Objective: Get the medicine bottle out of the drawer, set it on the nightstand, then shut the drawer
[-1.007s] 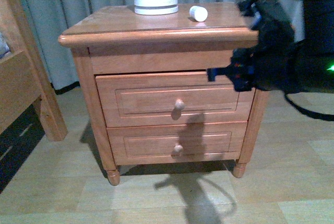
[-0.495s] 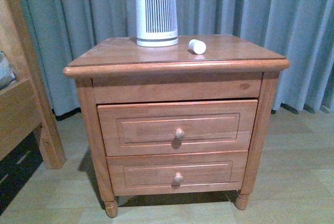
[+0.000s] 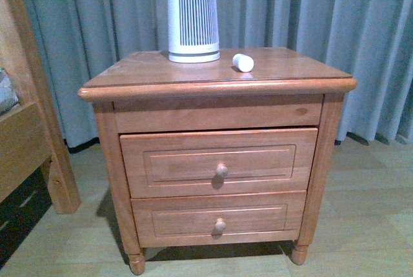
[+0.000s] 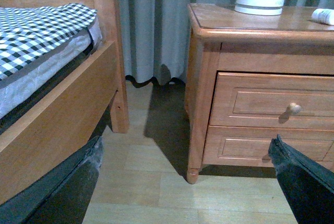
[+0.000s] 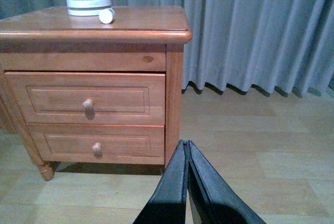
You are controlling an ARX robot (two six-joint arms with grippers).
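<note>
The medicine bottle (image 3: 243,62) lies on its side on top of the nightstand (image 3: 129,77), beside a white ribbed appliance (image 3: 193,19). It also shows in the right wrist view (image 5: 106,16) and at the edge of the left wrist view (image 4: 323,16). The upper drawer (image 3: 219,162) is pushed in, its front flush with the cabinet. Neither arm shows in the front view. My left gripper (image 4: 185,148) is open and empty, low over the floor left of the nightstand. My right gripper (image 5: 186,143) is shut and empty, over the floor to the right of the nightstand.
A wooden bed frame (image 3: 26,128) with a checked mattress (image 4: 36,31) stands left of the nightstand. Grey curtains (image 3: 361,38) hang behind. The lower drawer (image 3: 219,220) is shut. Pale wood floor (image 5: 250,145) lies around.
Earlier my right arm was at the upper drawer's right end in the front view; it has since withdrawn out of that view. The view has shifted, so the nightstand sits lower.
</note>
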